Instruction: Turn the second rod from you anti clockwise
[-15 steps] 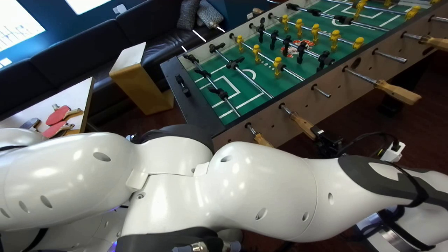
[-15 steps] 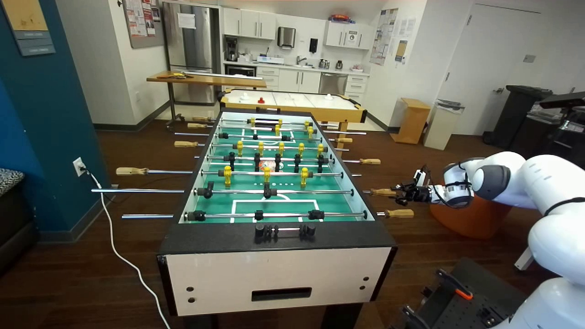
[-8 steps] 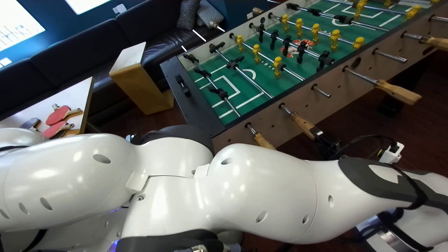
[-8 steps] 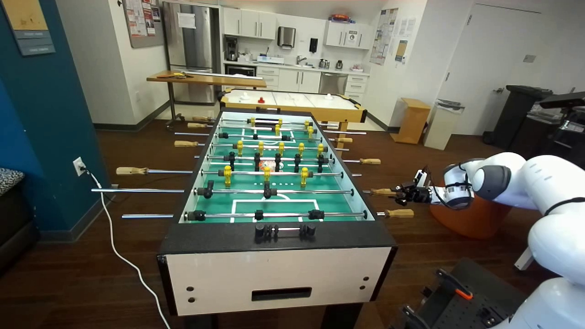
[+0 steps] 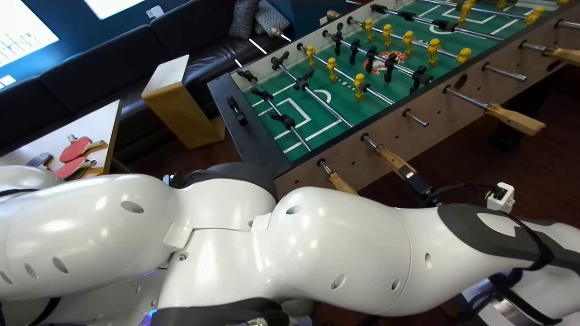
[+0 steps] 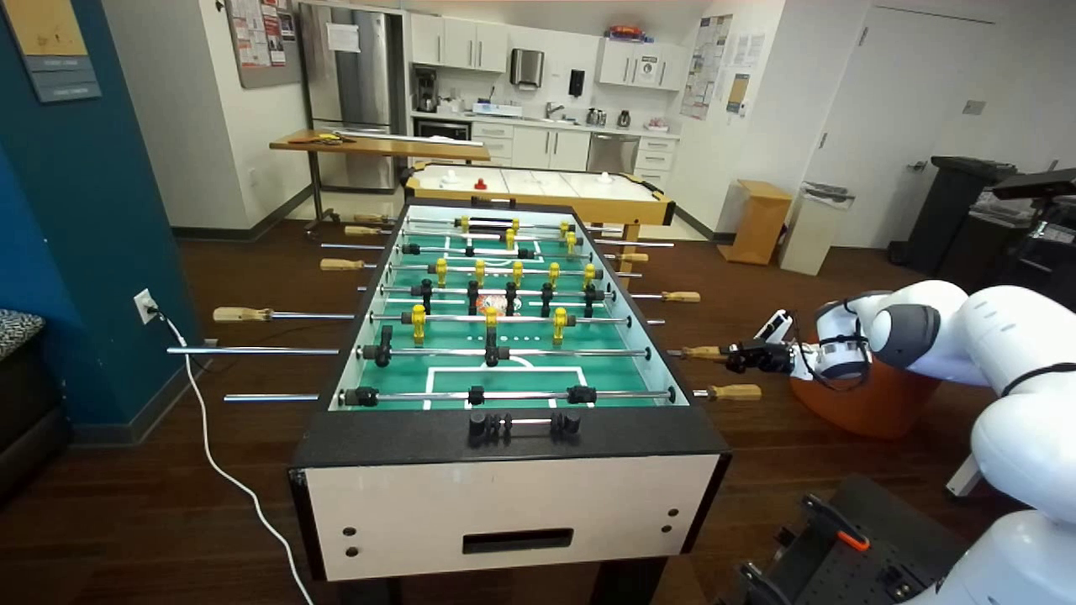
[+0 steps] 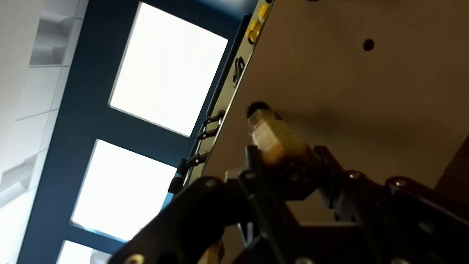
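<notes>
Gripper (image 7: 287,152) is clamped on the handle (image 7: 273,141) of the second rod (image 6: 572,353), whose axis runs ahead in near alignment.

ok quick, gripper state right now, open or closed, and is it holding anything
Gripper: closed, holding the wooden handle of the second rod.

1. In an exterior view: foosball table (image 6: 504,502), centre; air hockey table (image 6: 542,181) behind it.
2. Right of the foosball table: second rod's handle (image 6: 699,353), its end inside the gripper (image 7: 288,156).
3. Farther right: robot arm (image 6: 1013,336).
</notes>
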Tool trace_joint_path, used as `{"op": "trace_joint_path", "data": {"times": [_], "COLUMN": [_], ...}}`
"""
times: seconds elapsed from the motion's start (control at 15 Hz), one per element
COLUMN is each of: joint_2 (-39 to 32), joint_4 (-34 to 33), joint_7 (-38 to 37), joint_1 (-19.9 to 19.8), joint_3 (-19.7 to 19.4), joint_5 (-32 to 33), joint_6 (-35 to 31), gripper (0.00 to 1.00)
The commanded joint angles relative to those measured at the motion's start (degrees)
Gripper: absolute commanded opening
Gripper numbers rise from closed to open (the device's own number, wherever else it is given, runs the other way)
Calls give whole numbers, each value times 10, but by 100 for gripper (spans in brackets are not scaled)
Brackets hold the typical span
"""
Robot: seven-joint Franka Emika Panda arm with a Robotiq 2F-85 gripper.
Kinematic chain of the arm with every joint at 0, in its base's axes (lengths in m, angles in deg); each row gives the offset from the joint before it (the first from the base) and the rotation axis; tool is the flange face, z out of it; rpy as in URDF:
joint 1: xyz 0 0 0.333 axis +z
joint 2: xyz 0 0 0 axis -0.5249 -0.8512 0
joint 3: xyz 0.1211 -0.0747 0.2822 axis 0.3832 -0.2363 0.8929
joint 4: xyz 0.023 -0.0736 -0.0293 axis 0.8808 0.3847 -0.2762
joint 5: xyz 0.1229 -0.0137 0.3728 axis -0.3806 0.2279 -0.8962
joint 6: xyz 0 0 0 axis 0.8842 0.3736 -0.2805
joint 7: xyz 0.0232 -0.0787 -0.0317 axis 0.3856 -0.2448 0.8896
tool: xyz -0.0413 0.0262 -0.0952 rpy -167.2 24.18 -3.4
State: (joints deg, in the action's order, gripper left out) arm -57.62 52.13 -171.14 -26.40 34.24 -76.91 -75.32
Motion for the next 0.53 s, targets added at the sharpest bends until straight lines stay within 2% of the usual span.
{"op": "trace_joint_path", "data": {"times": [0.0, 0.07, 0.13, 0.47], "joint_2": [26, 27, 0, 0], "joint_4": [-2, -2, -3, -4], "joint_7": [80, 102, 62, 88], "joint_1": [-1, -1, -2, -1], "joint_3": [-10, -9, 4, 4], "joint_5": [29, 29, 9, 10], "joint_6": [30, 30, -2, -2], "gripper": [14, 14, 39, 39]}}
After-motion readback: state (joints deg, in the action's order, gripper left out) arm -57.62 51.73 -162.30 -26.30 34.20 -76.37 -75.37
